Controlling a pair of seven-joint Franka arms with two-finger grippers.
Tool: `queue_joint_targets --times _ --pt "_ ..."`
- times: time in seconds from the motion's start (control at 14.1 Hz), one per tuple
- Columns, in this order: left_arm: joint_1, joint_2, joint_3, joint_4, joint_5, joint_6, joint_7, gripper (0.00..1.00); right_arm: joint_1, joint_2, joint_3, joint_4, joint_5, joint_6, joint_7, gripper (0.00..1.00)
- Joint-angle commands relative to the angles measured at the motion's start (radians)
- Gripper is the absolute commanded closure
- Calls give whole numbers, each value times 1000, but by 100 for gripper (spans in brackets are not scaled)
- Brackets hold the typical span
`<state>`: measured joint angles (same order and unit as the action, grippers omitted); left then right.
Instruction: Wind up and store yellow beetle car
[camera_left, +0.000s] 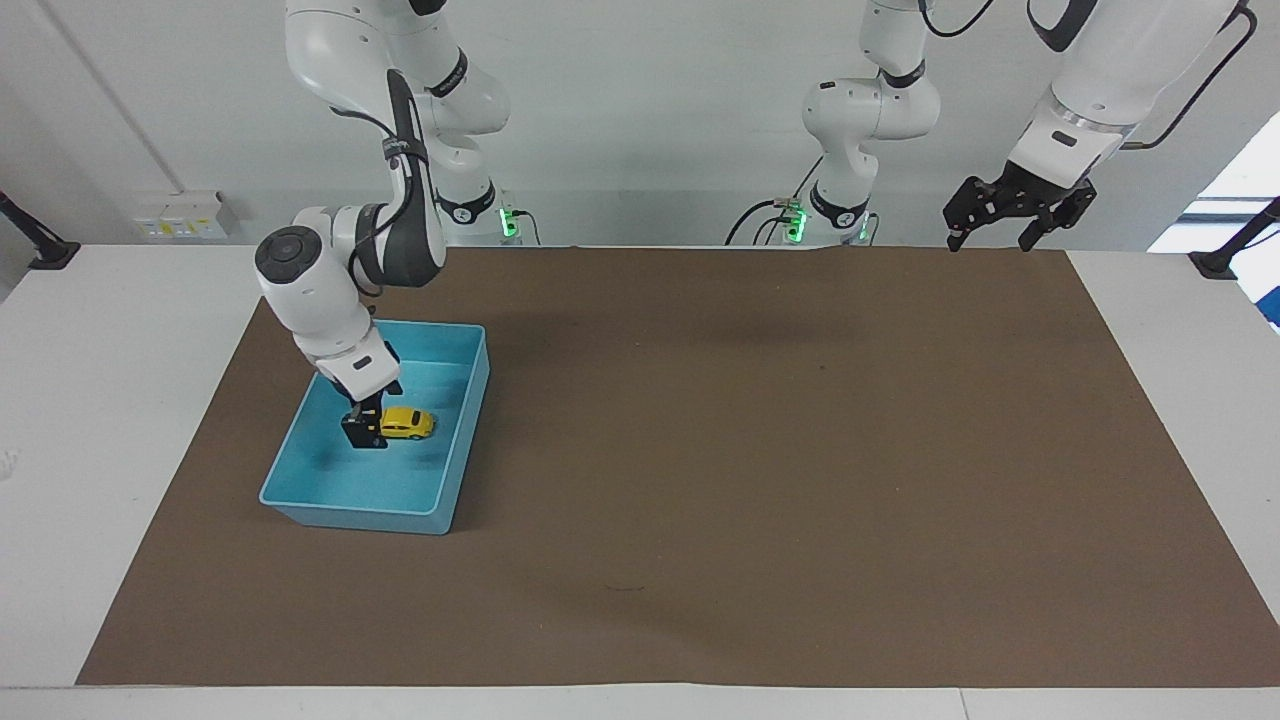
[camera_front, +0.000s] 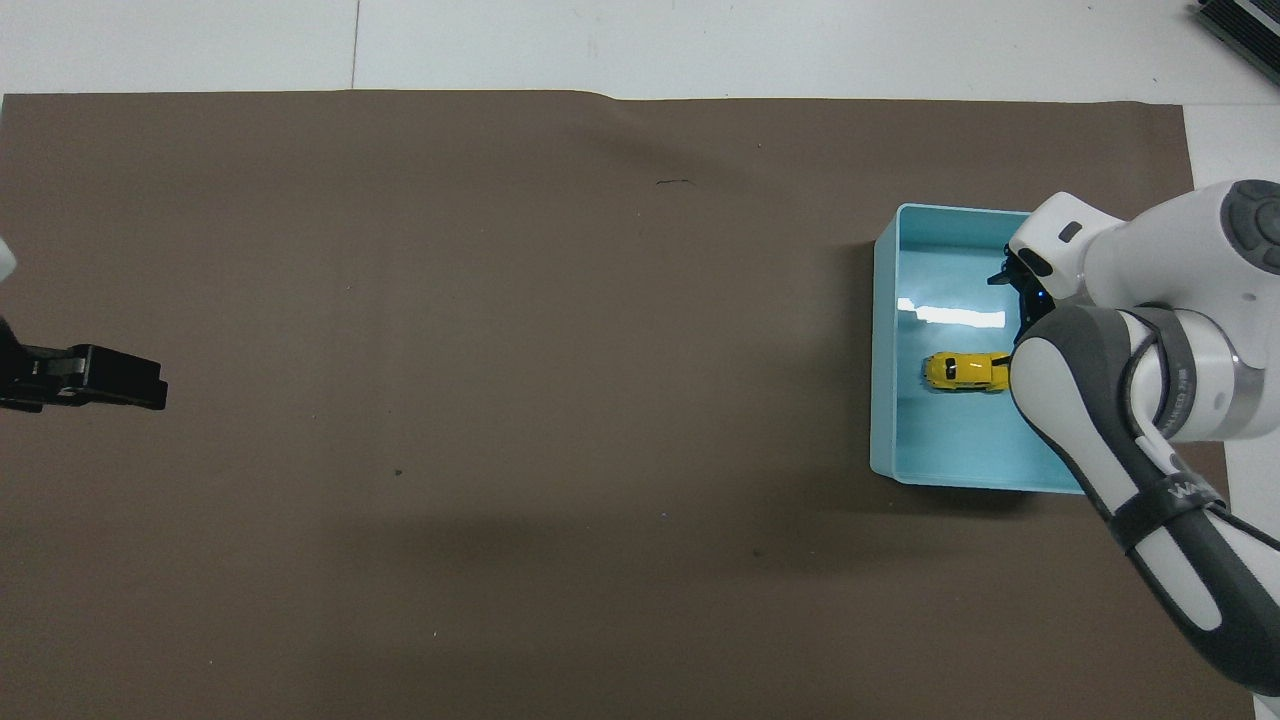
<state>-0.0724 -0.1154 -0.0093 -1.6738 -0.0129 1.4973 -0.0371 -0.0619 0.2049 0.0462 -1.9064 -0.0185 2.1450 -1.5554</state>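
Note:
The yellow beetle car (camera_left: 407, 423) lies on its wheels on the floor of the blue bin (camera_left: 300, 470), free of any grip. It also shows in the overhead view (camera_front: 958, 371) inside the bin (camera_front: 883, 400). My right gripper (camera_left: 366, 432) is open and empty, raised over the bin, a little away from the car on the side toward the right arm's end of the table. In the overhead view the right arm hides most of that gripper (camera_front: 1018, 290). My left gripper (camera_left: 992, 238) is open and empty and waits raised over the mat's edge near its base.
A brown mat (camera_left: 760, 450) covers the table's middle, with the bin on it toward the right arm's end. The left gripper's tip (camera_front: 130, 378) shows at the overhead view's edge.

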Motion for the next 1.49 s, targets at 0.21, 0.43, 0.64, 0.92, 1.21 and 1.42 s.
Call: queue_joint_targets --times 0.21,0.43,0.64,0.92,1.21,1.42 --pt "13 -9 -9 2 7 -11 6 0 -12 -2 11 75 40 -33 8 0" --pt "13 -9 -9 2 7 -11 6 0 2 -6 18 95 41 -47 12 0" --pt "13 -9 -9 2 7 -11 6 0 11 -9 23 110 41 -57 75 0" --pt "13 -9 -9 2 7 -11 6 0 11 -33 29 128 49 -71 97 0" --pt "14 -9 -9 2 7 -11 6 0 10 -62 24 176 52 -148 109 0" --pt "14 -9 -9 2 7 -11 6 0 31 -117 9 176 57 -217 233 0"
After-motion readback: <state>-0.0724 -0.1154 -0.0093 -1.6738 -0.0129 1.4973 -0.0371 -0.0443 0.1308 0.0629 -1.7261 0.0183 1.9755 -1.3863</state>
